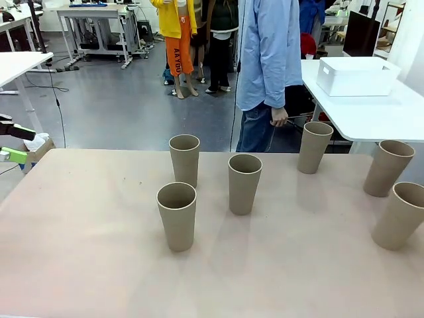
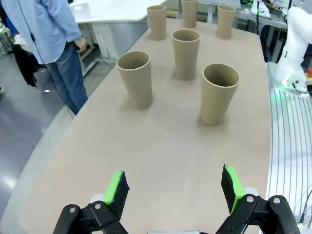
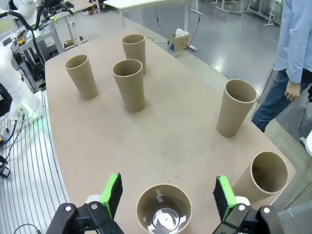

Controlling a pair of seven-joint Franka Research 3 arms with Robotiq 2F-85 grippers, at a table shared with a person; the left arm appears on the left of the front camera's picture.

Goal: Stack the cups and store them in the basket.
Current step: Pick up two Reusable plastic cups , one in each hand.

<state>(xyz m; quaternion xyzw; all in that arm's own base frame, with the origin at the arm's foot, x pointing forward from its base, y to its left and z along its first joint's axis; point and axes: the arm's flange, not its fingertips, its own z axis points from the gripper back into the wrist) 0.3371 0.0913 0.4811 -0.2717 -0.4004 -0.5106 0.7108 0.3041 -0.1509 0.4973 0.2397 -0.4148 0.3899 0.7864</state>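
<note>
Tan matte cups (image 1: 177, 215) stand upright, apart; left hand (image 2: 174, 187) and right hand (image 3: 168, 191) spread wide.

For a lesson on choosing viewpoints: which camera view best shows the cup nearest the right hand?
The right wrist view looks down into the cup between the pads of the right hand, showing rim and inner bottom. The front view shows it side-on at the right edge; the left wrist view shows it small, far off.

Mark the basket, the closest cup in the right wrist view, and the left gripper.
basket (image 1: 354, 83), front view, on its near wall.
closest cup (image 3: 164, 217), right wrist view, on its inner bottom.
left gripper (image 2: 174, 187), left wrist view, midway between its open fingertips.
</note>
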